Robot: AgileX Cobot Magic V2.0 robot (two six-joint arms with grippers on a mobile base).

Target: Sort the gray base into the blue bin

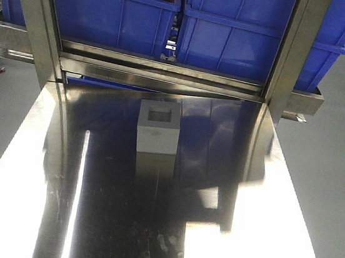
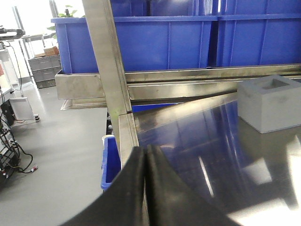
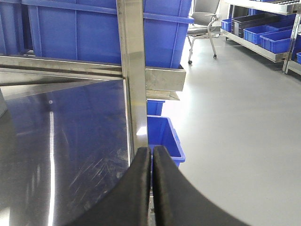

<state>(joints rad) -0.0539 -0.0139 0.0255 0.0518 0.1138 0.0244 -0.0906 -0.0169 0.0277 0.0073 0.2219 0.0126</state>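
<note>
We saw a polished steel bench filling most of the front view, with glare along both its sides. Behind its far edge a steel rail carried big blue crates side by side. The blue bin sat on the right, and the crate to its left held red material. Two steel posts rose at the bench's far corners, in front of the crates. Smaller blue tubs stood on the floor below the bench's right side.

The base stood alone on the bench near the far edge, about midway between the posts and just short of the rail. Its square pocket faced straight up. It looked close to a cube, so we could not pick out a long axis. Its sides ran square to the bench edges.

The left claw was held level well above the bench's left edge, back from the post, aimed toward the crates, clenched and empty. The base lay well off to its right. The right claw was posed likewise at the right edge, back from the other post, pads pressed together on nothing.
</note>
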